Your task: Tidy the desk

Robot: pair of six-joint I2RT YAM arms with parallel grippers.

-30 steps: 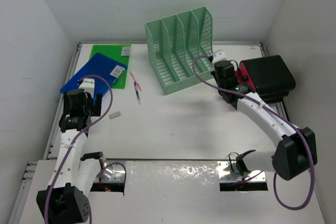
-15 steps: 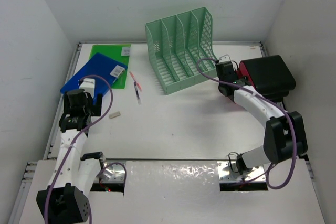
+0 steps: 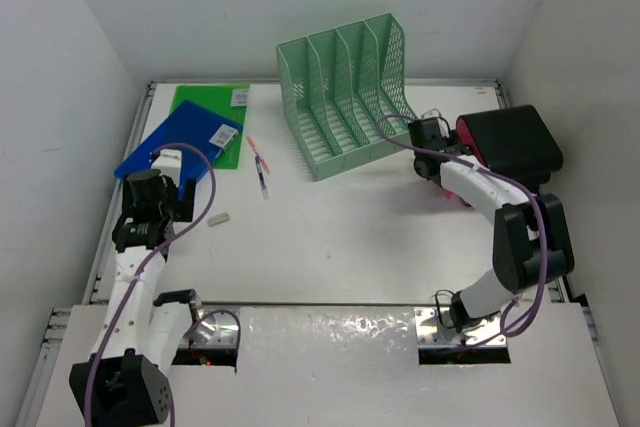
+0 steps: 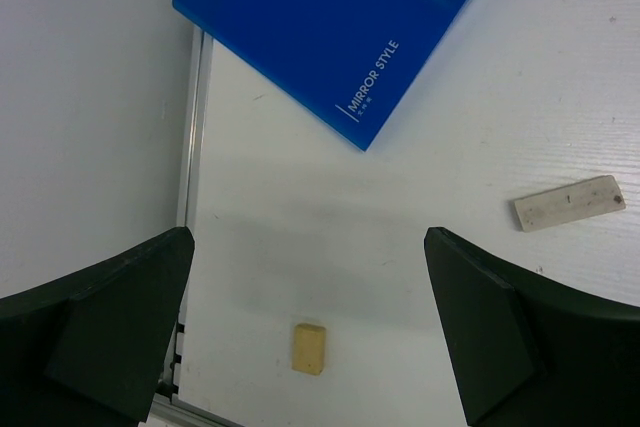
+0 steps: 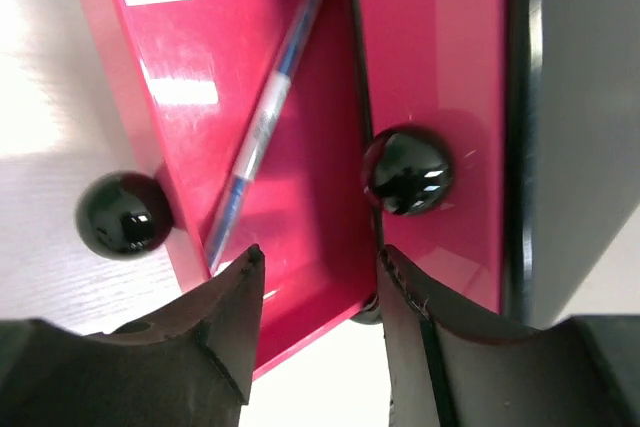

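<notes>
The desk (image 3: 340, 237) is a white tabletop with metal rails. My left gripper (image 3: 168, 185) (image 4: 310, 247) hovers wide open near the left rail, just below the corner of a blue folder (image 3: 180, 142) (image 4: 340, 17). A small yellow eraser (image 4: 310, 348) lies on the desk between its fingers, untouched. My right gripper (image 3: 428, 134) (image 5: 320, 257) hangs over a magenta tray (image 5: 300, 67) beside a black box (image 3: 510, 147). Its jaws stand apart with nothing between them. A blue and white pen (image 5: 265, 127) lies loose in the tray.
A mint-green mesh file rack (image 3: 345, 97) stands at the back centre. A green folder (image 3: 205, 99) lies under the blue one. Two pens (image 3: 260, 167) lie left of the rack. A flat white strip (image 3: 219, 218) (image 4: 570, 203) lies right of my left gripper.
My right arm has swung its wrist back toward the tray by the black box and folded its elbow in. The left arm has not moved.
</notes>
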